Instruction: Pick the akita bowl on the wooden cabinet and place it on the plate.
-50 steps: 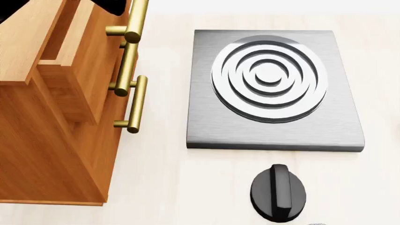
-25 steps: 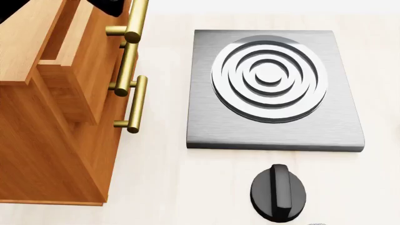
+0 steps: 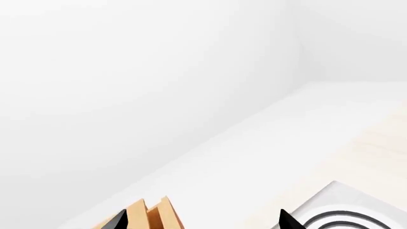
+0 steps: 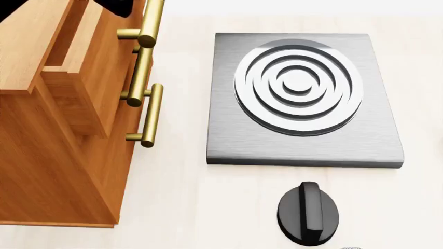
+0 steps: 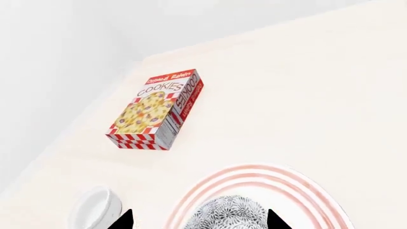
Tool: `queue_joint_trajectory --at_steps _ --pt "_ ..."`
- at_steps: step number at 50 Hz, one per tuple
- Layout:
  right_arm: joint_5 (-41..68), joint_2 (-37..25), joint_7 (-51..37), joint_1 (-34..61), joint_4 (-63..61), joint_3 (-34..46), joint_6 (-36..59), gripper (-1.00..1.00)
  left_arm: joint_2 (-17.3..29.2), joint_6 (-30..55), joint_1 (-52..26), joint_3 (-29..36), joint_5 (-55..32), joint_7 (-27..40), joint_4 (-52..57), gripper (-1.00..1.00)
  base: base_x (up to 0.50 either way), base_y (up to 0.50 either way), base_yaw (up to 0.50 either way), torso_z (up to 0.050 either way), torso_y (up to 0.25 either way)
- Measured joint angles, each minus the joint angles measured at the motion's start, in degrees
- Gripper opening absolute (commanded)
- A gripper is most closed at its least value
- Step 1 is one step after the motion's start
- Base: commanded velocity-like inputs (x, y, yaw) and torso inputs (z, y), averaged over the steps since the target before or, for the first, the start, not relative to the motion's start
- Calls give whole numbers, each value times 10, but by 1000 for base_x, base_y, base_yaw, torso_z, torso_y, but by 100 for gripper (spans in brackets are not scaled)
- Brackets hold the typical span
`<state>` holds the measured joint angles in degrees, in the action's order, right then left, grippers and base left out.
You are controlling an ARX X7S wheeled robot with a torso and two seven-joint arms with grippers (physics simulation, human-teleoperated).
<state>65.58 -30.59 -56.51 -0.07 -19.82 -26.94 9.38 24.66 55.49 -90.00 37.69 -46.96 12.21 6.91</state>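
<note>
In the right wrist view the akita bowl (image 5: 226, 213) rests on the plate (image 5: 305, 195), its dark floral outside showing. My right gripper (image 5: 199, 222) is open, with a black fingertip on each side of the bowl and a clear gap on one side. The wooden cabinet (image 4: 62, 119) fills the left of the head view, and only a sliver of it (image 3: 156, 214) shows in the left wrist view. My left gripper (image 3: 202, 224) is open and holds nothing. A dark piece of the left arm (image 4: 114, 6) shows above the cabinet. Bowl and plate are outside the head view.
A grey square burner (image 4: 301, 98) with raised rings lies right of the cabinet, with a black knob (image 4: 309, 212) in front of it. Brass bar handles (image 4: 149, 116) stick out from the cabinet. Near the plate stand a plain white cup (image 5: 95, 207) and a cookies box (image 5: 156, 109).
The dark arm piece at the top left of the head view has shifted slightly to the left. Nothing else has moved.
</note>
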Motion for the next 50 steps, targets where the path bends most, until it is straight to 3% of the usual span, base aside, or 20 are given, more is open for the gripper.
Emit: queue_joint_trajectory --at_steps 33,50 --pt "63 -103 -95 13 -236 -48 37 100 5 -1 4 -2 -5 4 4 100 0 0 0 0 0" --pt "122 -220 -192 66 -354 -66 53 100 7 0 3 -6 -10 7 7 100 0 0 0 0 0"
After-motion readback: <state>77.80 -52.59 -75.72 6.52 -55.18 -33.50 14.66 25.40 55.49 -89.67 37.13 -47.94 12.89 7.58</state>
